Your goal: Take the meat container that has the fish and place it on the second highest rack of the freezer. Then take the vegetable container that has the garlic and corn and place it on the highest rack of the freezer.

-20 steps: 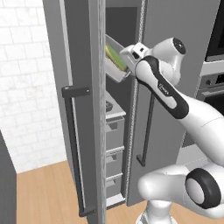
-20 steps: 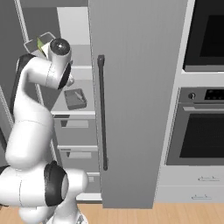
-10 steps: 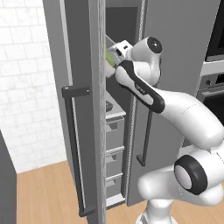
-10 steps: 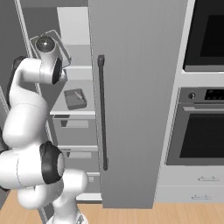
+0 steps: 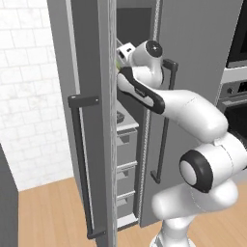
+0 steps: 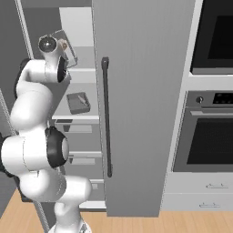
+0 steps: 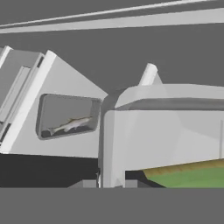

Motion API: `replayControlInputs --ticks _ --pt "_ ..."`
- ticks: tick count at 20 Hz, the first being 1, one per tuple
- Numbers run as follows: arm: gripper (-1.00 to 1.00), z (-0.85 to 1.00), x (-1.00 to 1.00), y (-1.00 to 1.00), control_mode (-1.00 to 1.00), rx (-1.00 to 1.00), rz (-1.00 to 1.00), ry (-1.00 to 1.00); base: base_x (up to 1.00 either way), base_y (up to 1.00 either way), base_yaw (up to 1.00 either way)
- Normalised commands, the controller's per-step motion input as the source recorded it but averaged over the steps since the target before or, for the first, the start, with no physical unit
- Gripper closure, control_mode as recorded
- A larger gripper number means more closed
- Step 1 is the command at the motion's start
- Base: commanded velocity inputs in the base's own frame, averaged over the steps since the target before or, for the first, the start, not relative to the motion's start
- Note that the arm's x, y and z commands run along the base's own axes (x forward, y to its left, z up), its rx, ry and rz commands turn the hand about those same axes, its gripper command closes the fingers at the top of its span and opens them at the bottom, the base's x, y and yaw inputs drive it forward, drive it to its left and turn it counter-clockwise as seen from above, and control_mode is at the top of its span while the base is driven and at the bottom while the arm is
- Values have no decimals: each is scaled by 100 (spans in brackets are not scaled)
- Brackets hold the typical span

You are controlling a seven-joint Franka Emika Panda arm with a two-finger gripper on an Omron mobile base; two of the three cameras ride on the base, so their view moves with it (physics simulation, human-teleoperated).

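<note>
A white robot arm reaches into an open freezer [image 6: 141,91], a tall dark-grey cabinet with a long black bar handle. The gripper [image 7: 111,181] is clamped on the rim of the light-grey vegetable tray [image 6: 66,45], held tilted near the top of the cabinet at about eleven o'clock in the right base view. In the hand view, the tray's pale wall sits just ahead, with the green corn [image 7: 192,175] inside at five o'clock. The darker meat tray [image 6: 78,103] rests flat on the lower pale shelf [image 6: 75,114], the slim silver fish [image 7: 70,124] lying inside it, above the grey drawers [image 6: 75,129].
</note>
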Motion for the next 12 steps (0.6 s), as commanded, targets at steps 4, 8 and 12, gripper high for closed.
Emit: replayControlInputs --ticks 4,8,12 --pt "100 0 43 9 -100 3 -3 0 0 0 0" --pt "100 -1 33 11 -100 3 -3 0 0 0 0" --pt "100 -9 40 7 -100 4 -2 0 0 0 0"
